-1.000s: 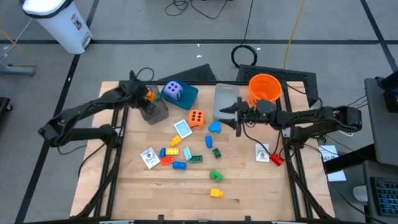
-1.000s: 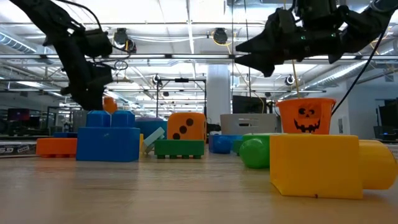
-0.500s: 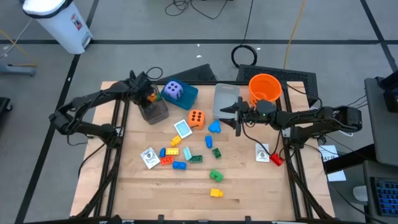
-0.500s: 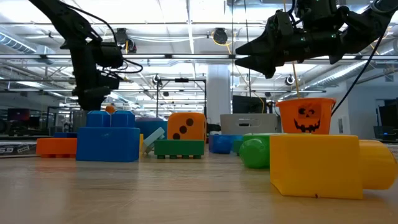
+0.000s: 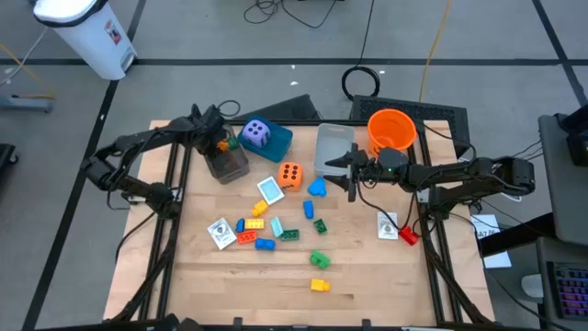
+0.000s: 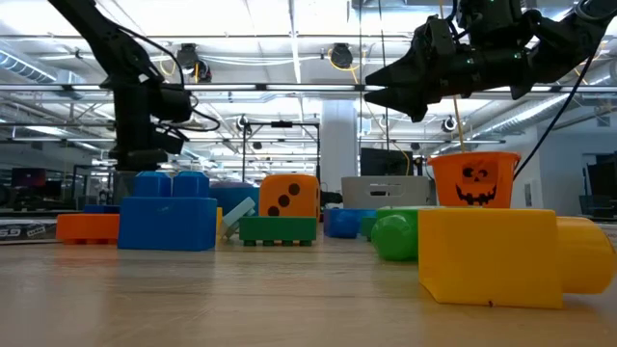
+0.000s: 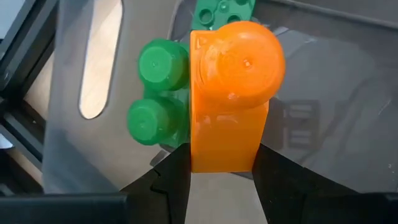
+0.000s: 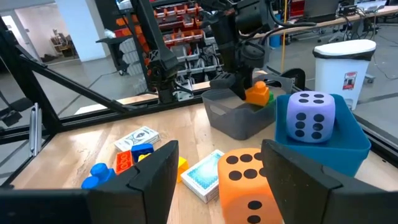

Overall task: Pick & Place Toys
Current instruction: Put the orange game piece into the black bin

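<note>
My left gripper (image 5: 218,142) points down over a dark grey bin (image 5: 230,165) at the table's far left, shut on an orange brick (image 7: 230,93). A green brick (image 7: 158,93) lies in the bin beside it. My right gripper (image 5: 352,171) hovers level and open near the table's far right, with nothing between its fingers. Loose bricks (image 5: 260,230), cards (image 5: 270,190) and an orange die (image 5: 290,175) lie on the table's middle. A purple die (image 5: 258,134) sits in the teal box (image 5: 278,140). My left gripper pinches the orange brick by two opposite sides, at its end nearest the wrist (image 7: 222,158), between its two fingers (image 7: 171,180). The fingers come from above, pointing down. The brick hangs below them, stud upward, at the bin's rim (image 8: 256,93); whether it touches the green brick I cannot tell.
An orange bucket (image 5: 390,129) and a second grey bin (image 5: 333,147) stand at the far right. A card (image 5: 388,225) and a red brick (image 5: 408,236) lie by the right edge. A yellow brick (image 5: 319,285) and a green one (image 5: 319,259) lie nearer the front, with bare wood around them.
My left gripper has sunk toward the grey bin with the orange brick and tipped from a slant to nearly straight down. The brick has dropped behind the blue brick in the low view.
</note>
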